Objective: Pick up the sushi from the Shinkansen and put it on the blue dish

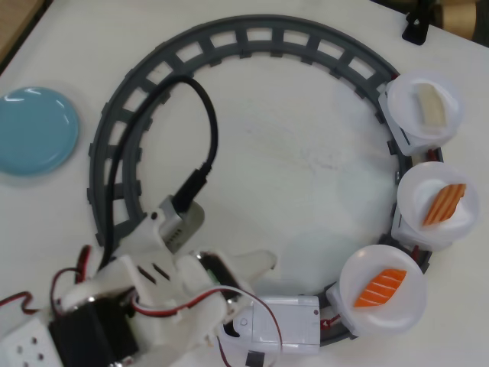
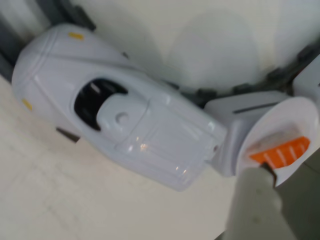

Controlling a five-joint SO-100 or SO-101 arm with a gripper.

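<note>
The white Shinkansen (image 1: 281, 323) sits on the grey track at the bottom of the overhead view, partly under my arm; the wrist view shows its rounded nose and black windshield (image 2: 125, 125). Behind it come three white plate-cars. The nearest one carries an orange striped sushi (image 1: 380, 287) (image 2: 282, 150), the middle one another orange sushi (image 1: 445, 204). The blue dish (image 1: 34, 130) lies at the far left, with nothing on it. My gripper (image 1: 263, 287) hovers over the train, left of the nearest sushi, and looks open and empty. One blurred finger (image 2: 255, 205) shows just below that sushi.
A pale cream piece (image 1: 432, 105) lies on the last plate-car at the upper right. The grey ring track (image 1: 252, 34) circles the table's middle. A black cable (image 1: 206, 122) loops from my wrist across the track's left side. Dark objects stand at the top right corner.
</note>
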